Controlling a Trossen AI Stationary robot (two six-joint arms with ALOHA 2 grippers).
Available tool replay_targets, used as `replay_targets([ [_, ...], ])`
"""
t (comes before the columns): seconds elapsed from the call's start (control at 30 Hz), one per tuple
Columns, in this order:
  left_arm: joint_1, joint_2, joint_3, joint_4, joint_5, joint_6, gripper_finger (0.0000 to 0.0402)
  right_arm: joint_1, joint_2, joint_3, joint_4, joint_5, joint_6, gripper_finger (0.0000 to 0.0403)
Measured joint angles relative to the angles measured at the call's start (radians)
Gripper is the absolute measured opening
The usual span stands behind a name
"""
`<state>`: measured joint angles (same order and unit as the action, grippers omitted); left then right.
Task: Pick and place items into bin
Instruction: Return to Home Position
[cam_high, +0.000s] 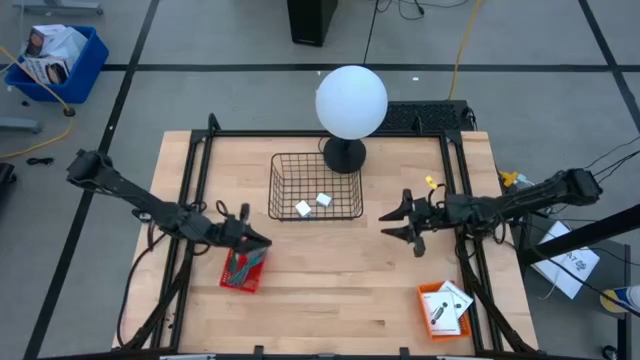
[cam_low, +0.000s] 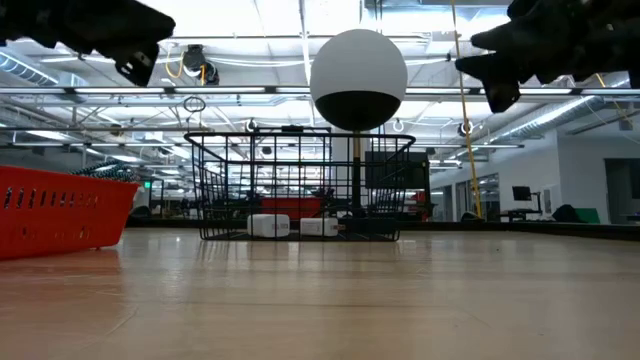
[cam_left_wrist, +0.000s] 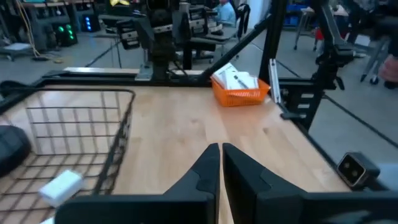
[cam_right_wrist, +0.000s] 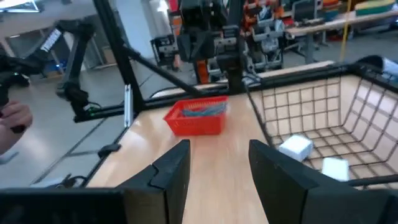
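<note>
A light wooden table (cam_high: 330, 290) with a black frame along its edges fills the overhead view. Two dark arms reach in over it from opposite sides.

The left gripper (cam_high: 265, 242) hangs above a red plastic basket (cam_high: 228, 280) near the table's left side. Its fingers (cam_left_wrist: 208, 171) are closed almost together, with nothing between them. The right gripper (cam_high: 385, 224) hovers over bare wood to the right of centre. Its fingers (cam_right_wrist: 174, 165) are partly open and hold nothing.

A white globe lamp (cam_high: 351, 101) on a black base stands at the back of the table. Just in front of it sits a black wire basket (cam_high: 275, 185).

The red plastic basket holds teal items (cam_high: 240, 262), too small to make out clearly. An orange tray (cam_high: 428, 300) sits near the front right corner. White flat cards (cam_high: 450, 305) with black marks lie in it.

Two small white blocks (cam_high: 303, 209) rest on the floor of the black wire basket, close beside each other.
</note>
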<state>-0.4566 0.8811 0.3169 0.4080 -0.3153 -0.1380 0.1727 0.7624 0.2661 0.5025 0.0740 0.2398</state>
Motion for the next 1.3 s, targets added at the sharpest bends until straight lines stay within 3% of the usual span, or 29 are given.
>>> replay_targets([
  [0.27,0.002,-0.29,-0.048,-0.221,-0.042,0.029,0.0024,-0.06,-0.212,-0.001,-0.243,0.0,-0.044,0.0155],
  [0.63,0.003,-0.551,-0.05,-0.409,-0.063,0.1,0.0024,-0.127,-0.452,-0.053,-0.313,-0.007,-0.122,0.0155],
  [0.97,0.099,-0.734,-0.201,-0.418,0.054,0.075,0.0024,-0.254,-0.619,-0.095,-0.414,-0.185,-0.102,0.0155],
  [1.2,0.123,-0.848,-0.213,-0.519,0.089,0.099,0.0024,-0.334,-0.664,-0.1,-0.49,-0.282,-0.123,0.0155],
  [1.3,0.124,-0.88,-0.213,-0.558,0.084,0.122,0.0024,-0.361,-0.672,-0.16,-0.434,-0.291,-0.124,0.0155],
])
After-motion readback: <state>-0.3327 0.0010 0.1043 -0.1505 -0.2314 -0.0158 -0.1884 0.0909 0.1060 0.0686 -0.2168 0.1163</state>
